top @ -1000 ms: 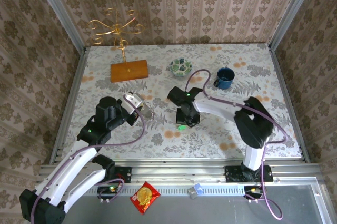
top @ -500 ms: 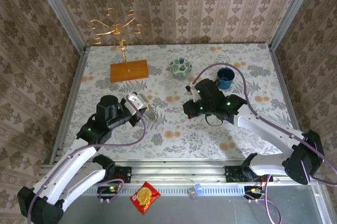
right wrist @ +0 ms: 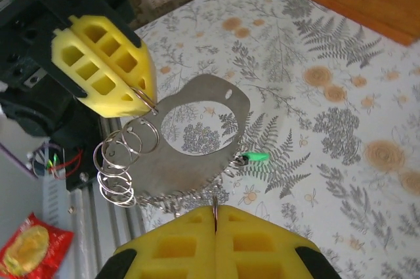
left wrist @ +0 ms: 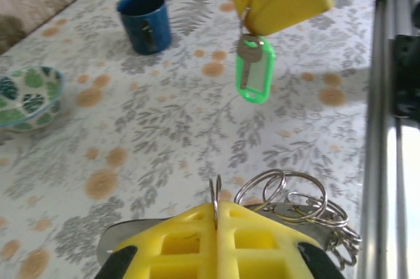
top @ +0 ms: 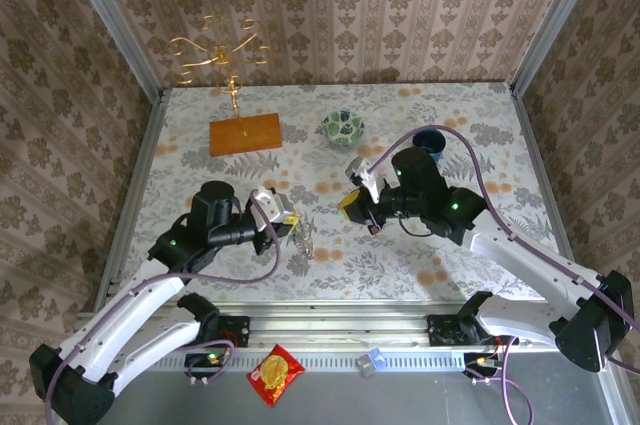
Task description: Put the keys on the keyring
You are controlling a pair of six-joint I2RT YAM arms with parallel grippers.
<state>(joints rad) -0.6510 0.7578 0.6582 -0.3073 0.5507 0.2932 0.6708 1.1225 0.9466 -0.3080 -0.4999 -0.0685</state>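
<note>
**Bench inventory, left to right**

1. Left gripper (top: 287,223), centre-left of the overhead view. The jaws are closed on one loop of the keyring (left wrist: 292,203). In the left wrist view that loop stands edge-on between the yellow fingers (left wrist: 177,246) at bottom centre, and the other loops spill to the lower right. The right wrist view shows a flat metal plate (right wrist: 197,131) with an oval hole hanging among them, mid-frame.

2. Green tag (right wrist: 252,157), at the plate's lower right edge. It cannot be told whether it hangs from the bundle or lies on the table.

3. Key (left wrist: 252,72), green-tagged, upper centre of the left wrist view. It dangles clear of the table, apart from the keyring.

4. Right gripper (top: 352,204), just right of centre in the overhead view. The jaws are closed on the key's small top loop.

5. Mug (left wrist: 144,21) and bowl (left wrist: 26,92), upper left and left edge of the left wrist view. Both are well apart from the work.

**Handling note (judgement).** The step in hand is bringing the key to the held loop.
- Keep the left gripper steady with the loop edge-on.
- Let the key stop swinging before closing in.
- Aim the key's loop at the ring's split end, away from the loose loops, which look likely to snag.
</note>
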